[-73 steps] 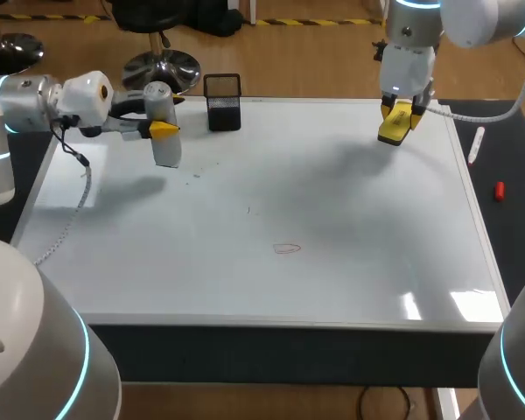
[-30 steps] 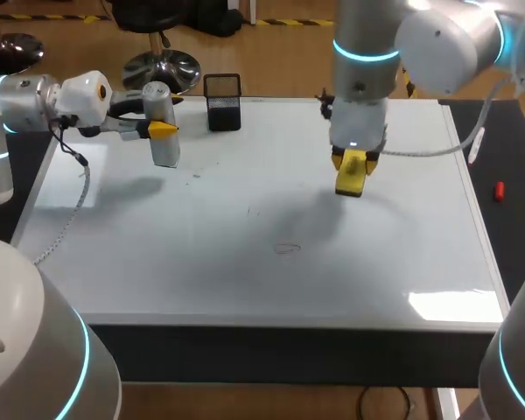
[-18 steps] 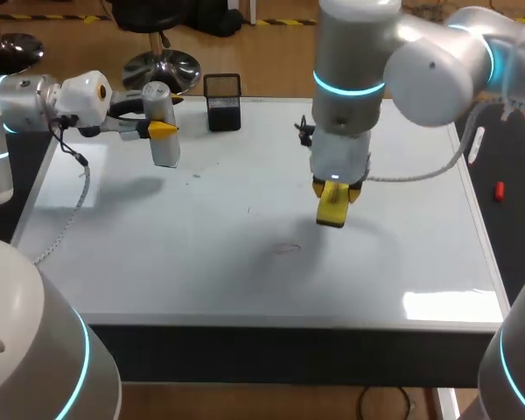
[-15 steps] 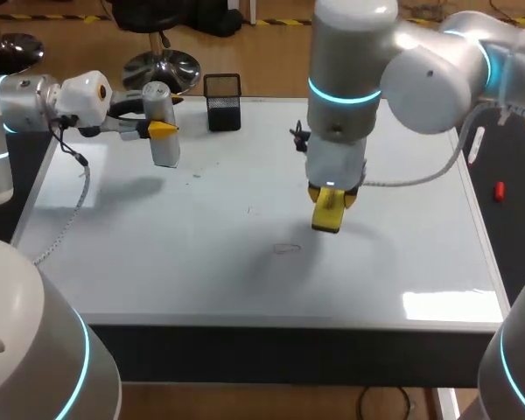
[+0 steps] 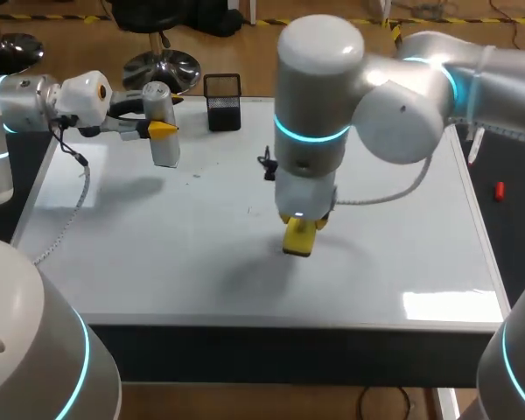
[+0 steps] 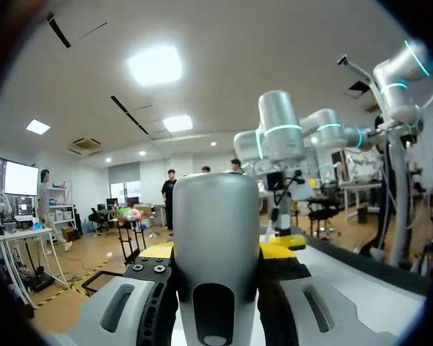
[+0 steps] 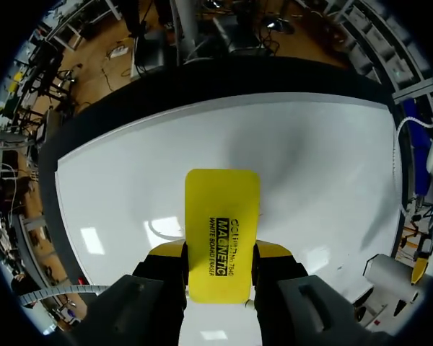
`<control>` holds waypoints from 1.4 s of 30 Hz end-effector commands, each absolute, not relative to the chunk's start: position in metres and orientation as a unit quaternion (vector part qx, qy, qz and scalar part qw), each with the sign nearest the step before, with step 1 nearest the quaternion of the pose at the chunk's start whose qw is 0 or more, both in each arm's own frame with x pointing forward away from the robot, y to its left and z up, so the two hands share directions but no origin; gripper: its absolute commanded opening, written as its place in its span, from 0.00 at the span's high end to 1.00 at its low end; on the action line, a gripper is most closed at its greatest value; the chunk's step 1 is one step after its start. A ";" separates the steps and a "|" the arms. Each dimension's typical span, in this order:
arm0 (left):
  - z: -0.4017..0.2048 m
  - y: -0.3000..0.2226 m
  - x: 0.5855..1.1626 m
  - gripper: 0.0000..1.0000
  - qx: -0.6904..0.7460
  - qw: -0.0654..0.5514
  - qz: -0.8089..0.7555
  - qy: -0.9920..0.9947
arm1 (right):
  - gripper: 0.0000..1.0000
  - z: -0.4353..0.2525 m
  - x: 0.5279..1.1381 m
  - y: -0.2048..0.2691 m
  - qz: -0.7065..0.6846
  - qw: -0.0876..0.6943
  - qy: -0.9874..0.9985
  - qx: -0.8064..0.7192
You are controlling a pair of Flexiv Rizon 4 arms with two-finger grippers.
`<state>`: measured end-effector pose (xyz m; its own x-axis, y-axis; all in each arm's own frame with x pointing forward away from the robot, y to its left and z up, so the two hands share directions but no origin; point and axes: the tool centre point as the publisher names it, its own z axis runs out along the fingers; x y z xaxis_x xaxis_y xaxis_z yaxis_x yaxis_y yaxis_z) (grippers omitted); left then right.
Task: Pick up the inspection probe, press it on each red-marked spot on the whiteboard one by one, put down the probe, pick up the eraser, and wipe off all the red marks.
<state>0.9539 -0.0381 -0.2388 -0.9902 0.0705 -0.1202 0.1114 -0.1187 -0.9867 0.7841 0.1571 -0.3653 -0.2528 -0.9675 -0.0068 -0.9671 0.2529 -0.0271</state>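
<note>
The black mesh holder [image 5: 222, 101] stands at the far edge of the whiteboard [image 5: 157, 227]; I cannot see its inside. The right gripper [image 5: 301, 229], pinching the yellow eraser [image 5: 297, 241], has come from the far right corner to the middle, and the eraser's long side points down at the board. The left gripper [image 5: 160, 129] clamps the probe [image 5: 164, 149] upright over the far left part.

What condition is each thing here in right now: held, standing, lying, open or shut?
left gripper: shut on the probe, above the board's far left part.
probe: upright, clamped, off the board.
right gripper: shut on the eraser, pointing down.
eraser: gripped, low over the board's middle; contact cannot be told.
whiteboard: lying flat; no red mark shows.
mesh cup: standing upright at the far edge.
</note>
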 end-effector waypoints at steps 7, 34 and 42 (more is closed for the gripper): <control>-0.237 -0.039 0.953 1.00 0.068 0.015 -0.744 0.665 | 1.00 -0.390 0.778 0.198 -0.013 0.025 0.783 -0.622; -0.237 -0.039 0.953 1.00 0.068 0.015 -0.744 0.665 | 1.00 -0.427 0.801 0.208 0.028 0.027 0.748 -0.663; -0.237 -0.039 0.953 1.00 0.068 0.015 -0.744 0.665 | 1.00 -0.432 0.803 0.210 0.034 0.021 0.742 -0.669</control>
<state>0.9539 -0.0381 -0.2388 -0.9902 0.0705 -0.1202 0.1114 -0.1187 -0.9867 0.8008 0.2088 -0.4298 -0.1054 -0.9912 -0.0796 -0.9944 0.1041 0.0197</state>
